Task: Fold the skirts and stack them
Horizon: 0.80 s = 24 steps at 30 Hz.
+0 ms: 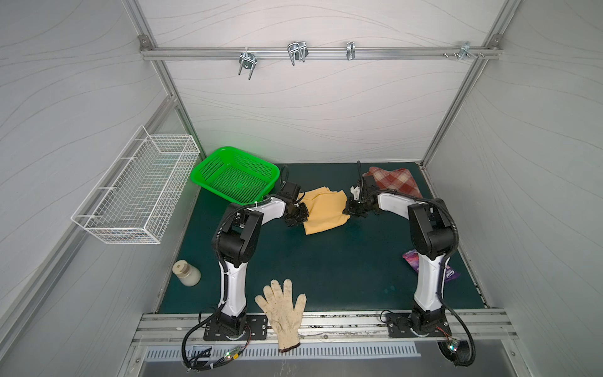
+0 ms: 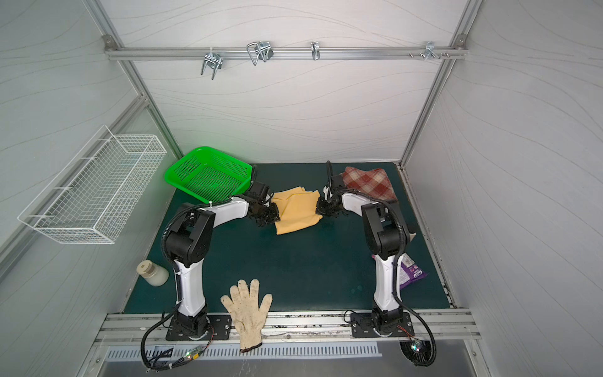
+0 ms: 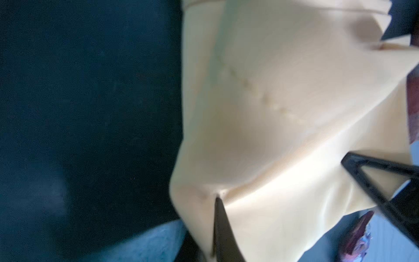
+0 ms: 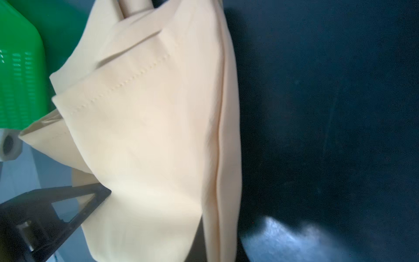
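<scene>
Yellow skirt (image 1: 324,212): rumpled, centre frame, fold unfinished; right jaws clamped on edge, left jaws nearly closed. Plaid skirt (image 1: 396,181): upper right, unstacked.

Two skirts: one mustard-yellow skirt (image 1: 326,212) and one plaid skirt (image 1: 396,181). One knitted glove (image 1: 282,313), one green basket (image 1: 202,169), one white wire basket (image 1: 137,209), one capped bottle (image 1: 186,273), one purple packet (image 2: 412,272). Two robot arms, the left arm (image 1: 239,235) and the right arm (image 1: 430,235). Four metal hook fittings (image 1: 247,63) on the rail (image 1: 195,54).
</scene>
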Each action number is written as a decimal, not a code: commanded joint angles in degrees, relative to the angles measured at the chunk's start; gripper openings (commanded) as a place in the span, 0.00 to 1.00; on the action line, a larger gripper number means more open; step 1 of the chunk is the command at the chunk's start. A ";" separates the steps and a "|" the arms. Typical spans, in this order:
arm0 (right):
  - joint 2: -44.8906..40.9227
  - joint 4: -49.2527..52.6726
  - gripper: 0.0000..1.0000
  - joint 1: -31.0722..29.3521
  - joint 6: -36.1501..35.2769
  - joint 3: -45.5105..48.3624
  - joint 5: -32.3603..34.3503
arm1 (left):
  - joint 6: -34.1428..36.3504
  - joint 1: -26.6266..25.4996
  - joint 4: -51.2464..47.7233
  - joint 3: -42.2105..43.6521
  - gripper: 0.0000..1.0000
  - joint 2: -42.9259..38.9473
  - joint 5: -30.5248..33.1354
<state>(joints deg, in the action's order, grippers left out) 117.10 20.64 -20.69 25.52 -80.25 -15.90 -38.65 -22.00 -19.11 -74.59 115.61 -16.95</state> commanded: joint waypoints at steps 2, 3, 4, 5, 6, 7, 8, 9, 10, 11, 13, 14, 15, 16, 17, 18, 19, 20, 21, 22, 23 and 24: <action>0.50 10.60 0.00 -0.48 -7.86 -6.60 10.70 | -0.02 0.34 -4.83 1.65 0.29 -2.46 1.51; 0.57 11.66 0.00 -0.62 -8.83 -7.95 12.41 | -0.32 0.38 -4.42 2.25 0.33 -3.47 1.23; 0.58 12.59 0.00 -0.67 -9.89 -9.28 14.01 | -0.78 0.38 -3.83 2.87 0.37 -4.58 1.00; 0.80 13.50 0.00 -0.75 -10.69 -10.49 15.14 | -1.18 0.45 -3.43 3.50 0.40 -5.65 0.80; 1.13 14.69 0.00 -0.76 -11.59 -12.01 16.42 | -1.74 0.63 -2.67 4.38 0.42 -6.82 0.31; 1.55 15.92 0.00 -0.80 -12.52 -13.58 17.95 | -2.34 0.80 -1.55 5.42 0.43 -8.18 -0.53; 1.94 16.81 0.00 -0.84 -13.52 -14.91 19.33 | -2.83 0.90 -0.70 6.24 0.44 -9.18 -1.02; 2.31 17.88 0.00 -0.85 -14.61 -16.46 21.13 | -3.10 0.99 -0.07 6.99 0.45 -10.30 -1.26; 2.66 18.96 0.00 -0.85 -15.71 -17.99 22.89 | -3.28 0.99 0.46 7.70 0.45 -11.31 -1.70; 2.90 19.66 0.00 -0.76 -16.20 -19.02 24.30 | -3.50 0.99 1.09 8.23 0.45 -11.96 -2.29; 2.81 20.40 0.00 -0.42 -17.26 -20.72 26.56 | -3.75 0.99 2.00 9.05 0.45 -13.00 -3.35; 2.71 20.49 0.00 -0.32 -17.63 -21.06 27.58 | -3.86 0.99 2.42 9.38 0.45 -13.45 -3.66; 2.66 20.69 0.00 -0.32 -18.31 -21.71 29.12 | -3.88 0.99 2.75 9.62 0.45 -13.95 -3.78; 2.76 21.18 0.00 -0.25 -18.89 -22.70 30.40 | -3.80 0.99 3.13 9.93 0.45 -14.30 -3.75; 2.86 21.95 0.00 -0.19 -19.43 -23.96 31.39 | -3.79 0.99 3.49 10.15 0.45 -14.51 -3.94; 3.21 23.09 0.00 -0.08 -20.10 -25.66 32.71 | -3.95 0.99 3.96 10.48 0.45 -14.70 -4.34; 3.43 23.90 0.00 -0.06 -20.69 -27.00 33.92 | -3.97 0.99 4.17 10.64 0.45 -14.80 -4.54; 3.60 24.61 0.00 0.11 -21.55 -28.41 35.36 | -3.93 0.99 4.38 10.77 0.45 -14.88 -4.68; 3.66 25.32 0.00 0.20 -22.36 -29.77 36.83 | -3.86 0.99 4.73 11.02 0.45 -15.06 -4.87; 3.52 25.77 0.00 0.44 -23.07 -30.74 37.88 | -3.86 0.99 5.02 11.27 0.45 -15.22 -4.97; 3.41 26.28 0.00 0.74 -23.84 -31.89 38.88 | -3.95 0.99 5.57 11.61 0.45 -15.35 -5.18; 3.40 26.81 0.00 1.07 -24.80 -33.04 39.88 | -3.96 0.99 6.06 11.91 0.45 -15.39 -5.35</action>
<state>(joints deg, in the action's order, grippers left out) 120.22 43.75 -20.67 4.80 -109.89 17.89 -42.22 -21.08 -15.81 -63.40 101.93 -21.08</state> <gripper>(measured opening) 0.072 0.451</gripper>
